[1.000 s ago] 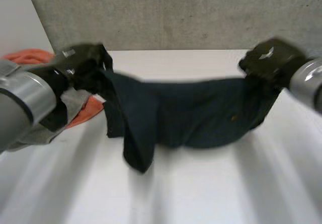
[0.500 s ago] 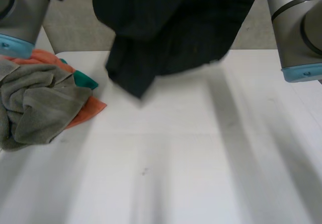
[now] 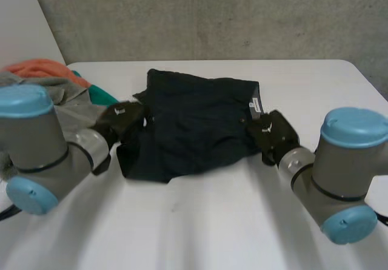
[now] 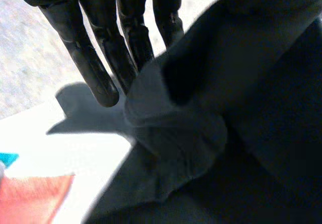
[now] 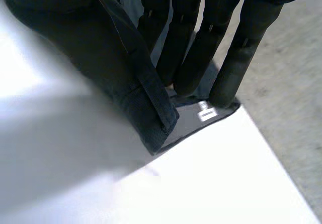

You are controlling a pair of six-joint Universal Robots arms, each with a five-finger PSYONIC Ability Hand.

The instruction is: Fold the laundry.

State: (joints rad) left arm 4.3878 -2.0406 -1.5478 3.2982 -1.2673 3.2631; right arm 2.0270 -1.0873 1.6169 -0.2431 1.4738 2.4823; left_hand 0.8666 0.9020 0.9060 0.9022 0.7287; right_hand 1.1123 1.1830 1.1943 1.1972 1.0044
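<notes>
A dark navy garment (image 3: 194,124) lies spread on the white table (image 3: 212,227), with a white label (image 3: 256,103) at its right edge. My left hand (image 3: 124,119) rests at the garment's left edge. In the left wrist view its fingers (image 4: 95,58) are straight, the thumb stands apart, and a bunched fold of the cloth (image 4: 181,133) lies against the fingertips. My right hand (image 3: 276,133) sits at the right edge by the label. There, straight fingers (image 5: 186,58) pinch the garment's hemmed edge (image 5: 136,93) against the thumb, with the label (image 5: 206,112) just past the fingertips.
A heap of other laundry sits at the table's left: an orange cloth (image 3: 36,68), a grey towel (image 3: 70,100) and a teal piece (image 3: 100,94). A corner of orange cloth (image 4: 30,199) lies beside the left hand. A grey wall runs behind the table's far edge.
The garment, held stretched in the air between both hands and swung upward, now lies on the table. Both arms have come down low. The left hand's fingers have loosened.
</notes>
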